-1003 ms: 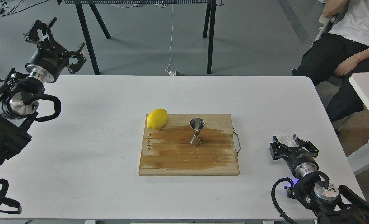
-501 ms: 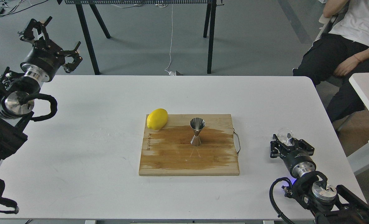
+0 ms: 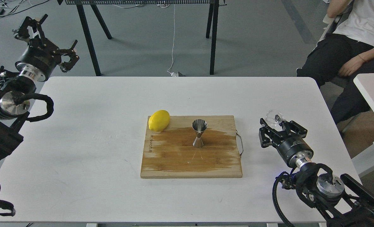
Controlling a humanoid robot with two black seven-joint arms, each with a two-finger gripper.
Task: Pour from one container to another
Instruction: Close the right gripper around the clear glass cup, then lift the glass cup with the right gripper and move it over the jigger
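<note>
In the head view, the right claw [image 3: 277,127] sits over the right side of the white worktop [image 3: 95,110], its fingers closed on the clear glass cup [image 3: 274,117], which pokes out at the claw's far tip, well to the right of the board. The jigger [image 3: 199,133] stands upright near the middle of the wooden board [image 3: 191,157], apart from both claws, its open top cone facing up. A lemon [image 3: 159,120] rests on the board's far left corner, near the jigger but not touching it. The left claw [image 3: 45,39] hangs beyond the worktop's far left corner, fingers spread and holding nothing. The board shows a dark, wet-looking patch across its middle and a thin metal handle [image 3: 240,143] on its right edge. Burnt-in lettering runs along the board's left edge, too small to read. Past the worktop lie a grey floor, black legs [image 3: 213,34] of another table with a white cable [image 3: 173,41] trailing down, and a seated person [image 3: 351,47] at upper right beside a second pale table [image 3: 373,91].
</note>
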